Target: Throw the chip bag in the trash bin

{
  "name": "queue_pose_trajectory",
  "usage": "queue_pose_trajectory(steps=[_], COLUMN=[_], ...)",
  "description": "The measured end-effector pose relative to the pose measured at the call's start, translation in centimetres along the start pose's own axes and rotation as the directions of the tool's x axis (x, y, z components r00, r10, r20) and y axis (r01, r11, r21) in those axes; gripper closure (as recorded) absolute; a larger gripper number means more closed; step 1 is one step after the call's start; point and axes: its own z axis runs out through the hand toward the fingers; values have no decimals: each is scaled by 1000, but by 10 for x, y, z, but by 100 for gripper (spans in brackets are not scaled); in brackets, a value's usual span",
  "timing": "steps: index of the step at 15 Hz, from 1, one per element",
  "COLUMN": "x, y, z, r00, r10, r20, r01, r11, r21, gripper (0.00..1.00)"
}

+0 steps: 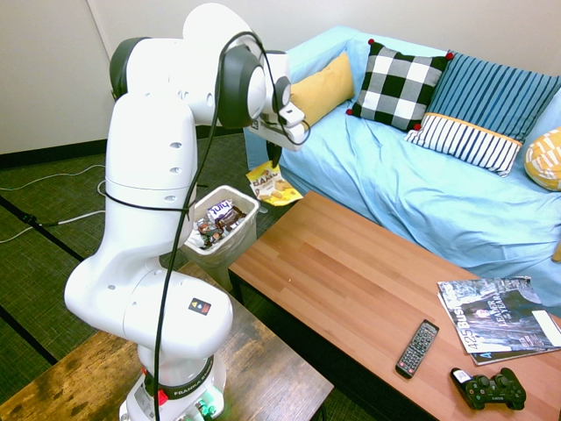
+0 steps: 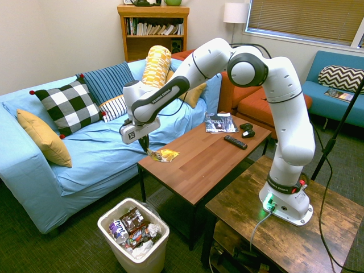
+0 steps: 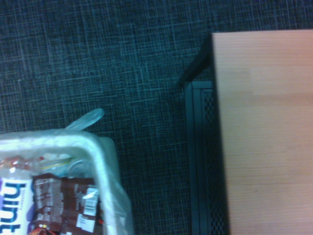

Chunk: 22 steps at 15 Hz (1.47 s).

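Claw (image 2: 144,149) hangs over the corner of the wooden surface (image 2: 210,153) nearest the trash bin (image 2: 136,253), and its fingers pinch the chip bag (image 2: 164,154), which hangs in the air above the table. The trash bin stands on the floor beside that corner, full of dark wrappers (image 2: 133,219).

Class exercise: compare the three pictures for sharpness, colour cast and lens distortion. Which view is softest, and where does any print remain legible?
Wrist view: softest, with a bluish cast; the table edge is blurred, though "hint" on a wrapper in the trash bin stays legible. First exterior view: sharp, wide-angle stretch enlarges the near arm; the chip bag is clear. Second exterior view: even room light, soft shadows.
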Motion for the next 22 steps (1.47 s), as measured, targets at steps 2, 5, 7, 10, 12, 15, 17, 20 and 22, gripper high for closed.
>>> queue_pose_trajectory(steps=[2, 5, 7, 10, 12, 15, 17, 20, 22], x=[-41, -97, -128, -156, -166, -184, -193, -197, -197], y=[-33, -74, -94, -109, -115, -119, -123, -126, -127], z=[13, 46, 68, 99, 115, 131, 141, 153, 154], r00=[998, 989, 982, 976, 969, 960, 957, 955, 955], r10=[-54, -132, -171, -210, -242, -277, -289, -296, -297], r20=[-26, -65, -77, -57, -41, -32, -26, -23, -23], r01=[53, 130, 165, 201, 234, 266, 279, 285, 286], r11=[999, 991, 984, 971, 960, 946, 940, 935, 935], r21=[-10, -42, -70, -130, -152, -183, -196, -212, -209], gripper=[100, 100, 100, 100, 100, 100, 0, 0, 0])
